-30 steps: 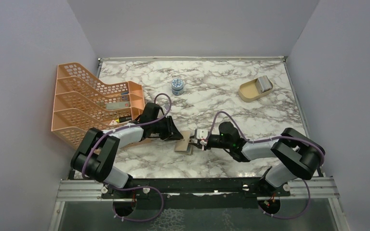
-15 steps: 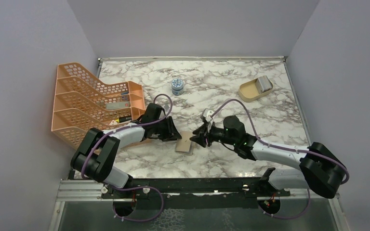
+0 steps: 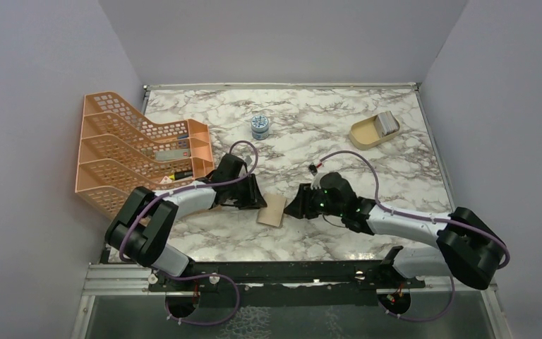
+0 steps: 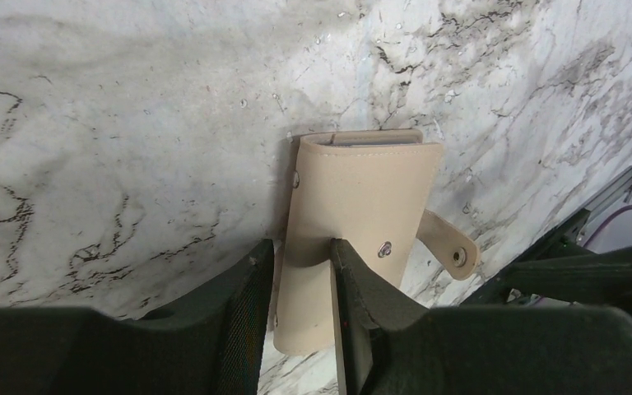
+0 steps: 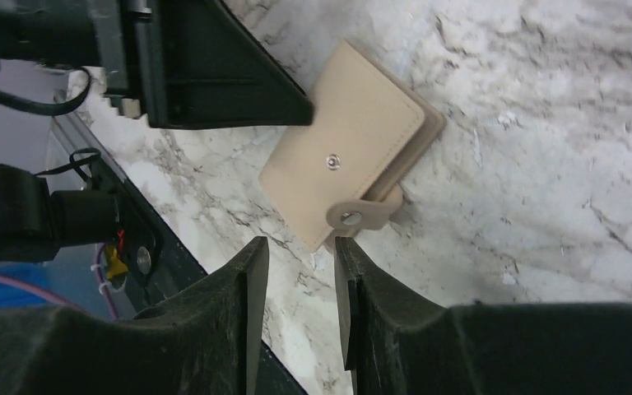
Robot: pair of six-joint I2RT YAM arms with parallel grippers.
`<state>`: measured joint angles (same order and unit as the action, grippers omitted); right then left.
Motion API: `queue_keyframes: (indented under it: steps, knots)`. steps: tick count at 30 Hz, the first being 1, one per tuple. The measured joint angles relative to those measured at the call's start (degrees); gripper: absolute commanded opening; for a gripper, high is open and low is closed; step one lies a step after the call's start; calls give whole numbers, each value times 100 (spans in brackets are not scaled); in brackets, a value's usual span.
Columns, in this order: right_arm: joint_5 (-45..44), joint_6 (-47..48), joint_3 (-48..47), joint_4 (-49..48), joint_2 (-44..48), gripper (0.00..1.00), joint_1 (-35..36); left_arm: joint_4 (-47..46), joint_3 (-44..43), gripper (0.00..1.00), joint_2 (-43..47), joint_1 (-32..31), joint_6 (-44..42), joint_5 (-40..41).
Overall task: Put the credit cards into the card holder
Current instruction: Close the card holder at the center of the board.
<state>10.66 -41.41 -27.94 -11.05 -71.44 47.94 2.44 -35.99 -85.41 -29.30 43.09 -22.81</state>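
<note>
Top external view puts the card holder (image 3: 272, 210) flat and folded shut, tan side up, near the middle of the bench (image 3: 296, 113). Its snap tab (image 5: 360, 214) is undone and sticks out on the right side. In the left wrist view a thin pale strip shows at the holder's far end, possibly a card edge, though I cannot be sure.

The left gripper (image 3: 256, 200) sits at the holder's left edge, fingers a narrow gap apart with that edge lying in the gap. Whether they pinch it or only pin it down cannot be told. The right gripper (image 3: 293, 207) hangs just right of the holder beside the tab, fingers slightly parted and holding nothing.

More pale credit cards (image 3: 388, 124) appear to lie in a beige dish (image 3: 362, 134) at the far right, well apart from the holder. But the likely step is the right gripper working on the holder again, at its tab edge.

To do it well, the right arm should come in from the right so it does not catch the loose tab. It should then take the holder by its tab edge. The left arm should steady the holder so it cannot slide or spin during this. An orange rack (image 3: 134, 152) and a small blue tin (image 3: 260, 126) stand clear of that path.
</note>
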Motion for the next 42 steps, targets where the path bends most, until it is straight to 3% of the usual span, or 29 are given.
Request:
queue_keyframes:
  steps: [14,29,35,42]
  knots:
    - [-354,-1239,0,63,-474,38,0,15,-24,29,-52,-173,55,229]
    - [-175,-1266,-256,-310,-1207,35,0,-356,142,26,-52,-345,459,258]
    - [-96,-1058,-289,-90,-1043,37,0,-450,186,26,-52,-382,549,258]
    - [-420,-929,-435,570,-605,30,0,-466,197,26,-52,-382,573,258]
